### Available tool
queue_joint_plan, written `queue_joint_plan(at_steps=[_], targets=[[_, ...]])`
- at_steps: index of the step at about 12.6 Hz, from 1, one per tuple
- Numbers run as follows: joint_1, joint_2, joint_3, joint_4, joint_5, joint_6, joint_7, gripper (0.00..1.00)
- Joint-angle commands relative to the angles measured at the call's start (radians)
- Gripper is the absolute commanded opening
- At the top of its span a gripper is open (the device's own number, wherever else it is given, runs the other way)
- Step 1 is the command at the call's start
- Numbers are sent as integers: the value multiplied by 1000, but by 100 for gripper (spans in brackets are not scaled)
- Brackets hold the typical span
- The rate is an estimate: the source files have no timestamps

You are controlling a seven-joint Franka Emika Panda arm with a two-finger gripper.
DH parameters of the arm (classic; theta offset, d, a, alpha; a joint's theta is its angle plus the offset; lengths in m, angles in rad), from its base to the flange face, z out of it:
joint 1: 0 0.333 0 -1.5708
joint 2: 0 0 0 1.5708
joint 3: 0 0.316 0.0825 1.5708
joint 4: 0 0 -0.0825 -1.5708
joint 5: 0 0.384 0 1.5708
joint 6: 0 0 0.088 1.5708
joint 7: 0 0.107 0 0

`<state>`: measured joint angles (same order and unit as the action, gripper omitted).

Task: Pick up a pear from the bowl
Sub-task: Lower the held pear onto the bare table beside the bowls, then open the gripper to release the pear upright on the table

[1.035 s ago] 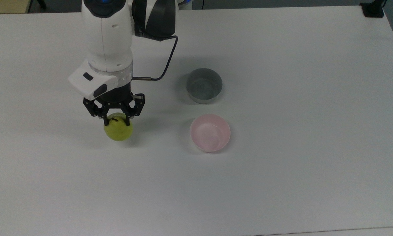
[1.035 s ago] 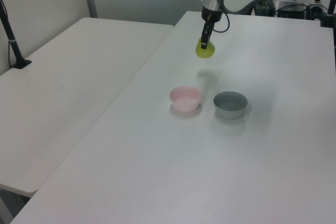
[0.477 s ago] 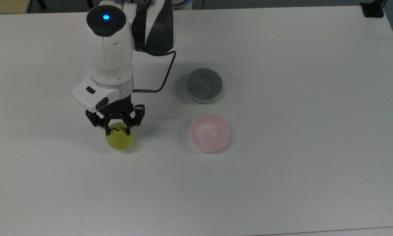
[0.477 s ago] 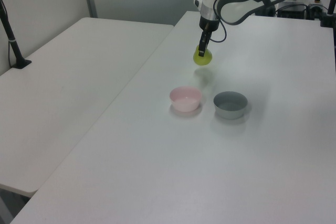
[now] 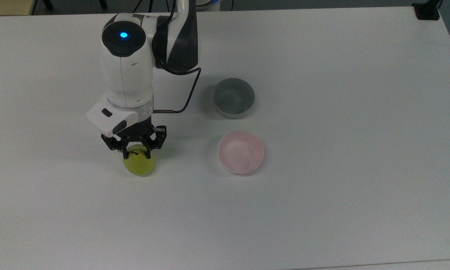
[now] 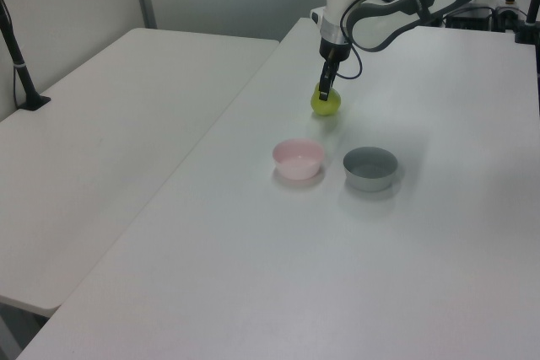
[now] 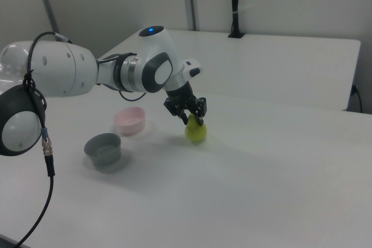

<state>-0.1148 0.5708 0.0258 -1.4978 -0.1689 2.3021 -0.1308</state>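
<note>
A yellow-green pear (image 5: pixel 138 164) (image 6: pixel 326 104) (image 7: pixel 196 132) is held at its top by my gripper (image 5: pixel 136 152) (image 6: pixel 324 93) (image 7: pixel 193 119), which is shut on it. The fruit hangs very low, at or just above the white table (image 5: pixel 322 187), well to the top view's left of the bowls. The pale pink bowl (image 5: pixel 240 152) (image 6: pixel 298 158) (image 7: pixel 130 119) sits empty on the table, apart from the gripper.
A grey bowl (image 5: pixel 234 98) (image 6: pixel 369 167) (image 7: pixel 103 148), also empty, stands just behind the pink one in the top view. A second white table (image 6: pixel 110 124) adjoins on the left view's left. A black post base (image 5: pixel 427 10) sits at the top view's far right corner.
The arm has lowered the pear toward the table and shifted slightly to the top view's right and front. The bowls have not moved.
</note>
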Motion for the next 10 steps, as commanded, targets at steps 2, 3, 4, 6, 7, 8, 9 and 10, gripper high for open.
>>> queue_joint_plan(at_steps=[2, 3, 4, 6, 7, 8, 9, 10], targets=[[1, -9, -6, -12, -23, 28, -19, 93], [1, -9, -6, -12, -23, 26, -19, 100], [1, -11, -7, -12, -23, 26, -19, 100], [3, -37, -6, -6, -21, 13, -13, 100], [4, -70, -6, -9, -15, -6, -12, 100], [7, -90, -6, -9, -11, -42, -10, 100], [15, -126, 0, -6, -6, -105, -7, 100], [18, -168, 9, -6, -4, -166, 11, 100]])
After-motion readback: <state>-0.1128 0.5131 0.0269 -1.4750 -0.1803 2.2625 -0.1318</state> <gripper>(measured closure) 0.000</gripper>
